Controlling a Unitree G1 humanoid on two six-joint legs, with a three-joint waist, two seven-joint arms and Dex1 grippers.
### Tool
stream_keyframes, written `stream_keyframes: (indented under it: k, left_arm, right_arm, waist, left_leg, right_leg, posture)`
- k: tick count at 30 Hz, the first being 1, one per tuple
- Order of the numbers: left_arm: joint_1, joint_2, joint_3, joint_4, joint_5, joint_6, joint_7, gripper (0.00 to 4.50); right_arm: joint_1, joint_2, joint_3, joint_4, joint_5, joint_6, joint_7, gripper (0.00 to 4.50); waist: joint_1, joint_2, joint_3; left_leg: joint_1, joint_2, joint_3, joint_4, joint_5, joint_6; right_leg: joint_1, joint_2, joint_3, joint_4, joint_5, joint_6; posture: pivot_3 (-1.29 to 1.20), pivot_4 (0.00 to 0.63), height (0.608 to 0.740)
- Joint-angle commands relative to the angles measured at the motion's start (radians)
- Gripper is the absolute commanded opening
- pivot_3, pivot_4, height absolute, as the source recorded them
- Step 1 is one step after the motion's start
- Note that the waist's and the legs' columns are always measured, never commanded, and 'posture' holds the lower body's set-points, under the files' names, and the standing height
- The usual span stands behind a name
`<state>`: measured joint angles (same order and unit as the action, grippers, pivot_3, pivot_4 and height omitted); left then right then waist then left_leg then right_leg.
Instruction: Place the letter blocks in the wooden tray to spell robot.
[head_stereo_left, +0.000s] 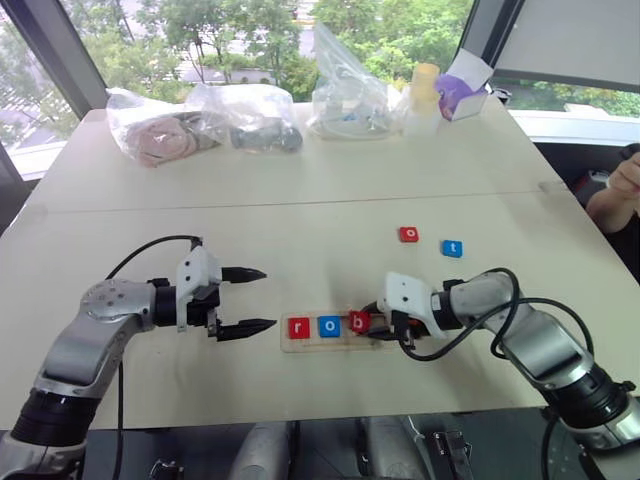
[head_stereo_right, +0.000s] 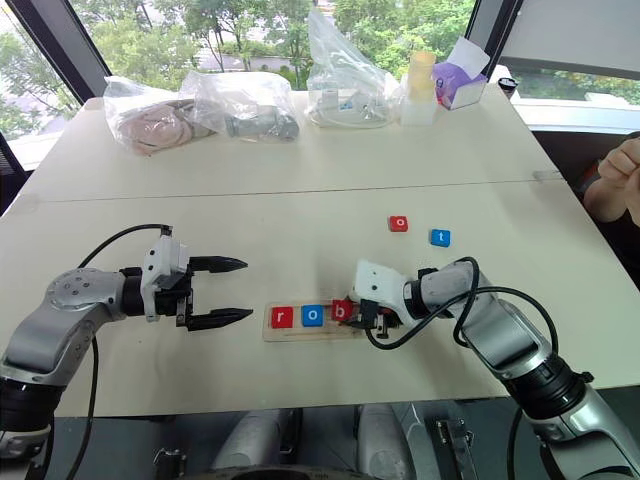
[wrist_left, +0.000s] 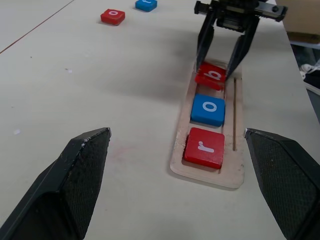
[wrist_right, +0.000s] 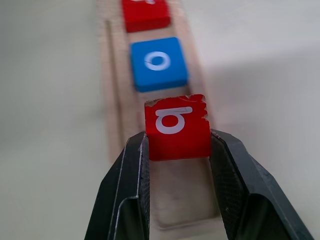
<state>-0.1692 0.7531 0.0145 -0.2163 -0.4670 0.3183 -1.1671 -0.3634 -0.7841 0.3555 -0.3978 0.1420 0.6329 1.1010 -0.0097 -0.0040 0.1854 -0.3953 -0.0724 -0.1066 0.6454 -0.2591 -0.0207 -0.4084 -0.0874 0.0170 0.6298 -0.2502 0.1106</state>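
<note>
The wooden tray (head_stereo_left: 300, 345) lies near the table's front edge, between my two grippers. A red r block (head_stereo_left: 299, 327) and a blue o block (head_stereo_left: 329, 326) sit in its left end. My right gripper (head_stereo_left: 375, 322) is shut on a red b block (wrist_right: 176, 126), held tilted just over the tray beside the blue o. The left gripper (head_stereo_left: 255, 299) hangs open and empty a little left of the tray. A red o block (head_stereo_left: 409, 234) and a blue t block (head_stereo_left: 452, 248) lie loose on the table farther back, to the right.
Several clear plastic bags (head_stereo_left: 160, 125) with contents, a pale yellow cup (head_stereo_left: 425, 85) and a purple box (head_stereo_left: 462, 95) line the far edge. A person's hand (head_stereo_left: 625, 180) shows at the right edge. A seam crosses the table's middle.
</note>
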Motion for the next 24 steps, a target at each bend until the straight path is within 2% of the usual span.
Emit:
stream_keyframes:
  k: [1,24]
  left_arm:
    - [0.003,0.000,0.021,-0.032,-0.006,-0.016,0.011,4.50]
    - [0.006,-0.013,0.009,-0.038,-0.005,-0.016,0.038,4.50]
  right_arm:
    - [-0.021,-0.017,-0.006,-0.057,0.027,0.021,0.022,1.11]
    - [-0.046,-0.003,0.024,-0.031,0.017,0.012,-0.009,1.11]
  waist:
    - [0.000,0.000,0.000]
    - [0.000,0.000,0.000]
  left_leg:
    - [0.000,0.000,0.000,0.000,0.000,0.000]
    - [0.000,0.000,0.000,0.000,0.000,0.000]
  right_leg:
    - [0.000,0.000,0.000,0.000,0.000,0.000]
    - [0.000,0.000,-0.001,0.000,0.000,0.000]
  posture:
    - [0.00,0.150,0.740]
    - [0.00,0.150,0.740]
